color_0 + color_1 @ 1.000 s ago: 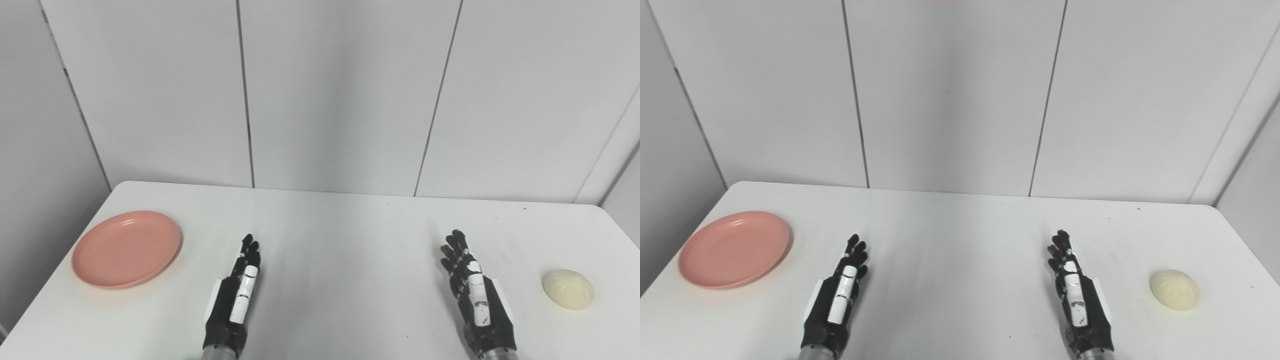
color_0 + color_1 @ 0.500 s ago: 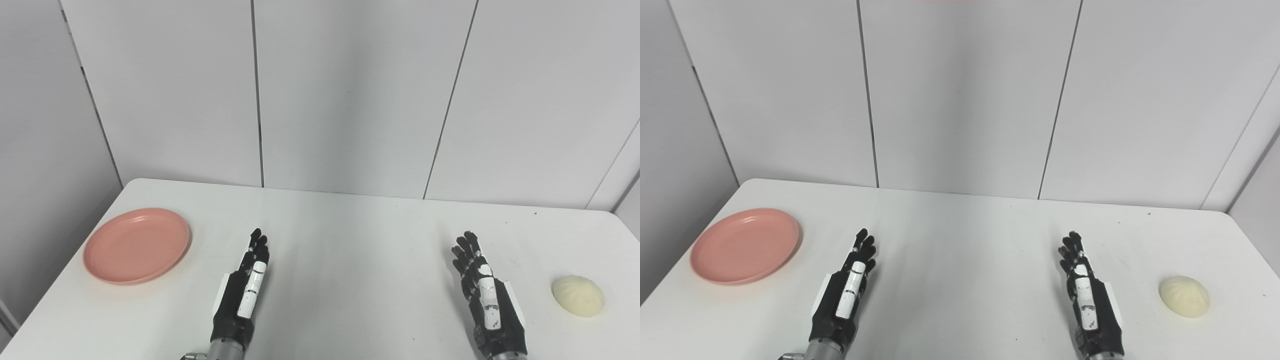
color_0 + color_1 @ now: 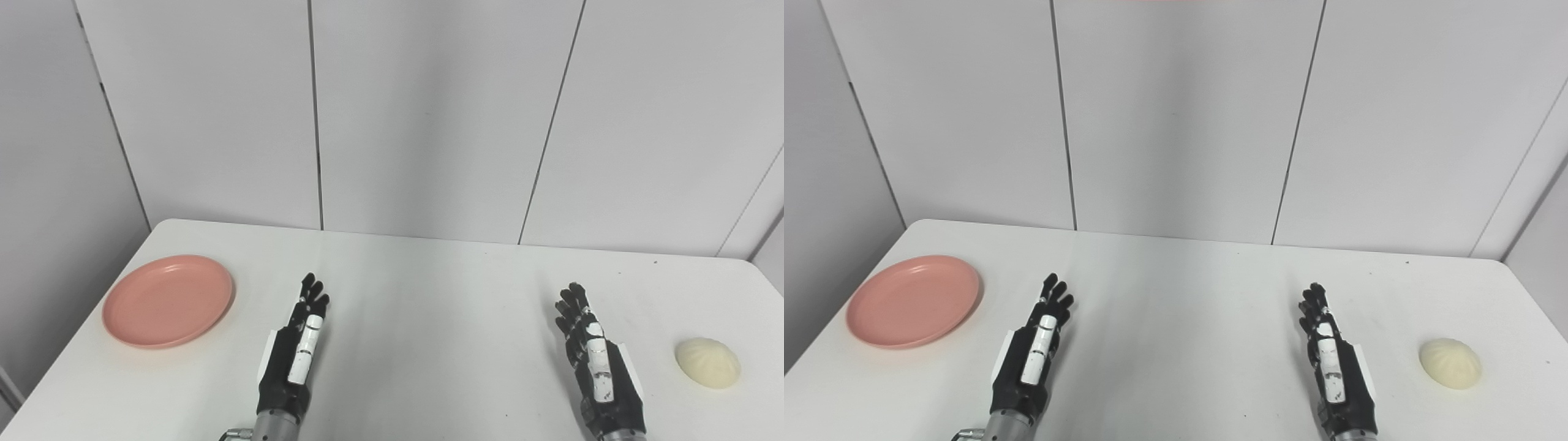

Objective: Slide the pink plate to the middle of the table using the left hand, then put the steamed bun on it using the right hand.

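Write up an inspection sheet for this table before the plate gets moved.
Surface: white table, a few small dark specks, otherwise bare between the hands.
Job's things: pink plate flat near the left edge, nothing on it; steamed bun near the right edge, on the table.
Clutter: nothing seen.
Hands: left hand and right hand both open, fingers pointing at the far wall, holding nothing, apart from plate and bun.
Cables: one with a metal connector at the left wrist.
Surroundings: grey panelled wall behind the table.
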{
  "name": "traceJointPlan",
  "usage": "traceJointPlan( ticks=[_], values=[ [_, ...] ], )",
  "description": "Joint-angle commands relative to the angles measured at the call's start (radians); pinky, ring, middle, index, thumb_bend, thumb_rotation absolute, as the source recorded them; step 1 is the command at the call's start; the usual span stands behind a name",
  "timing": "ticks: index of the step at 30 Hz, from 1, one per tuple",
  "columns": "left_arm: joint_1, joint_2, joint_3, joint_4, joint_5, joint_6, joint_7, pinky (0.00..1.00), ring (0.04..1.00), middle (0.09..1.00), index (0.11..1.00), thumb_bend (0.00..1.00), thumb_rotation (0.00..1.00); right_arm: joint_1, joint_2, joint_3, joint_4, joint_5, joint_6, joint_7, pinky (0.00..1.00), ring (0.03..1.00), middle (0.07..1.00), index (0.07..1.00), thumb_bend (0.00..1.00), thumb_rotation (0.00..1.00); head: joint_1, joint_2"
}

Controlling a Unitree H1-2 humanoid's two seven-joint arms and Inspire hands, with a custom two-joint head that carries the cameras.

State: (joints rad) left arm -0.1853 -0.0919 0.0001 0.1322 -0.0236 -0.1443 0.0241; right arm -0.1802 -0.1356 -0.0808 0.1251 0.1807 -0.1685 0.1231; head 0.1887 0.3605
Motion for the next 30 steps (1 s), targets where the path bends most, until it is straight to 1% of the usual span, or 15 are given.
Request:
traceJointPlan(
  ticks=[1, 3, 4, 5, 7, 8, 11, 12, 13, 14, 16, 21, 24, 27, 30],
  values=[
    [-0.043, -0.01, 0.007, -0.032, -0.038, -0.049, -0.006, 0.99, 0.955, 0.979, 1.0, 0.6, 0.86, 0.044, 0.017, 0.0, 0.035, 0.004, -0.024, 0.003, 1.0, 0.983, 0.972, 0.985, 0.82, 1.0, -0.008, 0.001],
    [-0.058, -0.006, 0.017, -0.055, -0.067, -0.042, -0.014, 1.0, 0.953, 0.97, 1.0, 0.63, 0.84, 0.046, 0.019, 0.001, 0.034, -0.002, -0.031, 0.0, 1.0, 0.98, 0.97, 0.985, 0.81, 1.0, -0.016, 0.002],
    [-0.068, -0.003, 0.025, -0.067, -0.078, -0.033, -0.012, 0.99, 0.948, 0.958, 0.991, 0.68, 0.82, 0.047, 0.021, 0.002, 0.034, -0.005, -0.034, -0.001, 1.0, 0.98, 0.971, 0.99, 0.81, 1.0, -0.023, 0.002],
    [-0.081, 0.001, 0.034, -0.079, -0.084, -0.023, -0.006, 0.99, 0.947, 0.956, 0.988, 0.69, 0.82, 0.047, 0.022, 0.001, 0.033, -0.006, -0.034, -0.004, 1.0, 0.98, 0.971, 0.99, 0.81, 1.0, -0.025, 0.003],
    [-0.113, 0.014, 0.054, -0.091, -0.086, -0.017, 0.008, 0.94, 0.917, 0.916, 0.931, 0.76, 0.82, 0.047, 0.027, -0.002, 0.029, -0.005, -0.028, -0.009, 1.0, 0.976, 0.968, 0.988, 0.79, 1.0, -0.033, 0.006],
    [-0.132, 0.025, 0.063, -0.093, -0.085, -0.017, 0.013, 0.91, 0.889, 0.884, 0.872, 0.79, 0.82, 0.046, 0.029, -0.005, 0.027, -0.005, -0.026, -0.012, 1.0, 0.98, 0.968, 0.988, 0.79, 1.0, -0.033, 0.006],
    [-0.184, 0.051, 0.096, -0.099, -0.089, 0.002, 0.024, 0.85, 0.864, 0.852, 0.808, 0.84, 0.85, 0.044, 0.032, -0.008, 0.03, -0.009, -0.031, -0.014, 1.0, 0.98, 0.966, 0.987, 0.79, 1.0, -0.038, 0.005],
    [-0.198, 0.057, 0.105, -0.102, -0.093, 0.01, 0.027, 0.86, 0.864, 0.839, 0.801, 0.82, 0.85, 0.044, 0.032, -0.008, 0.032, -0.011, -0.033, -0.015, 1.0, 0.975, 0.966, 0.985, 0.8, 1.0, -0.038, 0.004],
    [-0.226, 0.075, 0.122, -0.1, -0.099, 0.011, 0.031, 0.87, 0.863, 0.834, 0.799, 0.81, 0.86, 0.043, 0.033, -0.008, 0.035, -0.017, -0.038, -0.017, 1.0, 0.972, 0.964, 0.984, 0.8, 1.0, -0.04, 0.003],
    [-0.245, 0.088, 0.133, -0.099, -0.103, 0.011, 0.032, 0.9, 0.859, 0.829, 0.8, 0.78, 0.86, 0.042, 0.033, -0.008, 0.038, -0.021, -0.041, -0.019, 1.0, 0.967, 0.961, 0.982, 0.8, 1.0, -0.04, 0.003],
    [-0.284, 0.125, 0.162, -0.09, -0.109, 0.009, 0.034, 0.91, 0.855, 0.83, 0.802, 0.78, 0.87, 0.041, 0.033, -0.006, 0.04, -0.027, -0.045, -0.02, 1.0, 0.964, 0.958, 0.983, 0.79, 1.0, -0.042, 0.001],
    [-0.34, 0.184, 0.221, -0.067, -0.146, 0.015, 0.041, 0.89, 0.822, 0.819, 0.802, 0.76, 0.87, 0.038, 0.035, -0.009, 0.043, -0.021, -0.042, -0.015, 1.0, 0.966, 0.956, 0.988, 0.8, 0.99, -0.044, -0.001],
    [-0.367, 0.244, 0.249, -0.035, -0.149, 0.009, 0.037, 0.87, 0.805, 0.811, 0.814, 0.78, 0.87, 0.037, 0.034, -0.01, 0.046, -0.021, -0.044, -0.014, 1.0, 0.966, 0.954, 0.988, 0.81, 0.98, -0.045, -0.001],
    [-0.384, 0.29, 0.264, -0.006, -0.156, 0.004, 0.027, 0.84, 0.809, 0.822, 0.816, 0.79, 0.87, 0.038, 0.033, -0.01, 0.046, -0.022, -0.04, -0.015, 1.0, 0.964, 0.951, 0.984, 0.81, 0.98, -0.045, -0.001],
    [-0.405, 0.341, 0.276, 0.038, -0.174, 0.009, 0.008, 0.88, 0.841, 0.84, 0.818, 0.85, 0.86, 0.038, 0.033, -0.011, 0.049, -0.022, -0.039, -0.015, 1.0, 0.962, 0.95, 0.983, 0.8, 0.98, -0.047, -0.003]
  ],
)
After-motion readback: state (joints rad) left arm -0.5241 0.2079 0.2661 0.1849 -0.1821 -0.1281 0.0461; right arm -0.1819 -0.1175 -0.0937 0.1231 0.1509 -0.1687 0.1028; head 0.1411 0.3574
